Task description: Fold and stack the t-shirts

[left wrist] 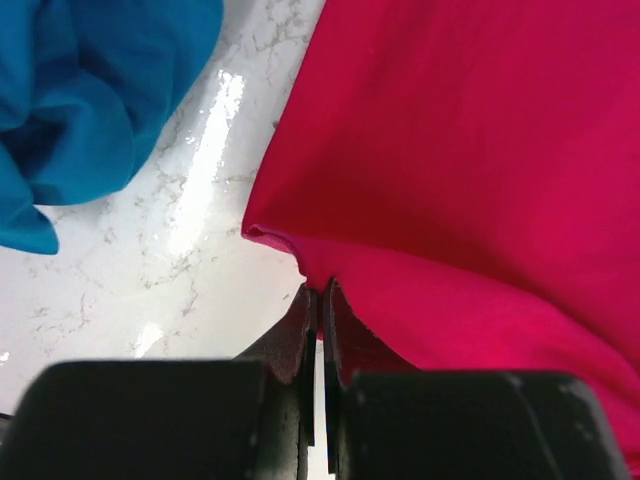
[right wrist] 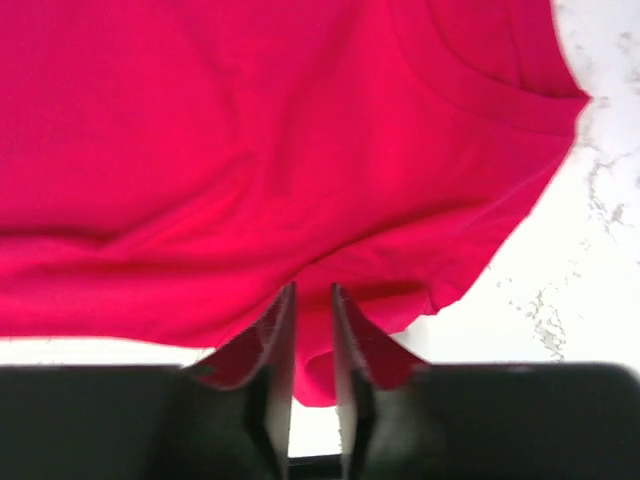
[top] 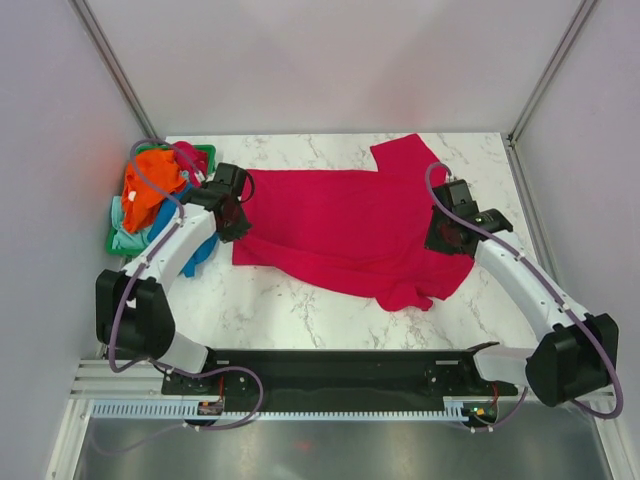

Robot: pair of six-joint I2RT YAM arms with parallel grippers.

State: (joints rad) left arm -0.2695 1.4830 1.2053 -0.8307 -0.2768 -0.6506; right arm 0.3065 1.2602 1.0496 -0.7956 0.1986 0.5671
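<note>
A magenta-red t-shirt lies spread across the marble table, with one sleeve toward the back right. My left gripper is at the shirt's left edge. The left wrist view shows that gripper shut on a corner of the red cloth. My right gripper is at the shirt's right side. In the right wrist view it is slightly open over a fold of the same shirt. An orange t-shirt, a blue one and a pale mint one are heaped at the left.
A green plastic basket stands at the back left under the heaped shirts. The blue cloth spills out of it onto the marble beside my left arm. Grey walls close in the table on three sides.
</note>
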